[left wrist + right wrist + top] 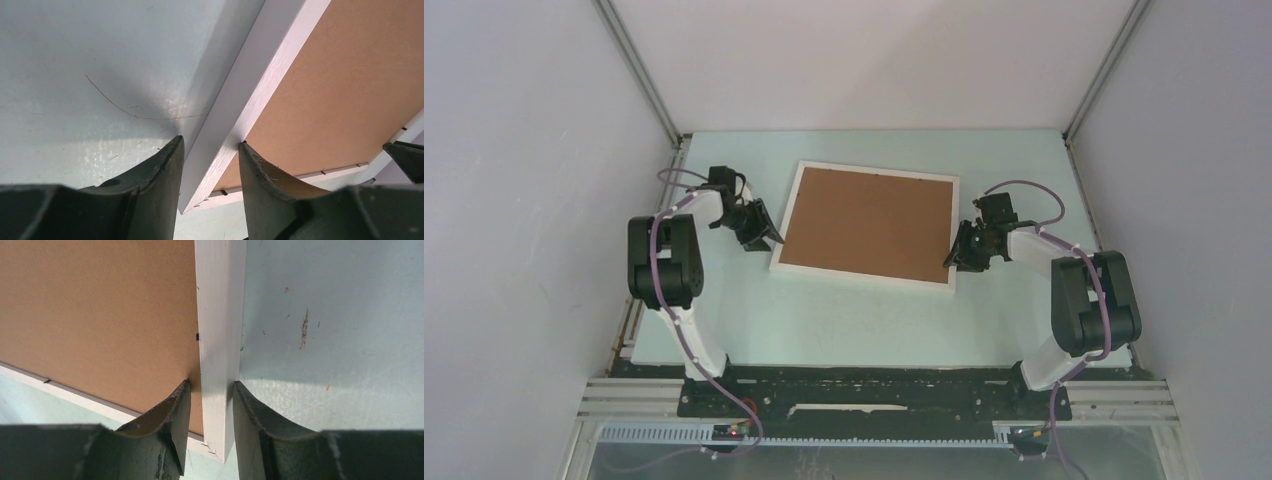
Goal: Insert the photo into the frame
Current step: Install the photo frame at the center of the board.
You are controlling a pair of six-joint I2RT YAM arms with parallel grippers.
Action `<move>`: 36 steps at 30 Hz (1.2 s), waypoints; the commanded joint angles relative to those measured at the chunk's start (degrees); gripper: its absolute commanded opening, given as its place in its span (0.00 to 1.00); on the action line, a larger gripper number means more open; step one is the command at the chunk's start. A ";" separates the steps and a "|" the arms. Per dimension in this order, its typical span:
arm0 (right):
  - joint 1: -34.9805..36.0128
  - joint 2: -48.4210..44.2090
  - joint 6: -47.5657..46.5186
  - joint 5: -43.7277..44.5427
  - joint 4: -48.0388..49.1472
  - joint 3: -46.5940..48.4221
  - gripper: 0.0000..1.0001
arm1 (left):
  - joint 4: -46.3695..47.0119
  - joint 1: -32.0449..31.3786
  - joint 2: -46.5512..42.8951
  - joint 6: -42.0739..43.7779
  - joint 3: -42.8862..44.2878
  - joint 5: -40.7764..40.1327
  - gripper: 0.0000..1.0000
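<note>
Both arms' fingers pinching frame, backing up

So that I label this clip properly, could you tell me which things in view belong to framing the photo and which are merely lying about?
Belongs to the job: frame, face down; brown backing board sitting in it; left gripper and right gripper, each astride a side rail. The photo is not visible.
Lying about: thin fibre and small marks on the table.

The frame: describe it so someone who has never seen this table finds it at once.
On the green table, look between the left gripper and the right gripper. The frame lies flat there. Its narrow white rim around a brown board sets it apart.
</note>
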 commanded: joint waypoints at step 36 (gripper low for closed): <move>2.38 -1.91 -1.05 -2.23 1.01 -0.23 0.40 | -3.99 -6.54 -5.12 2.91 6.29 -7.57 0.63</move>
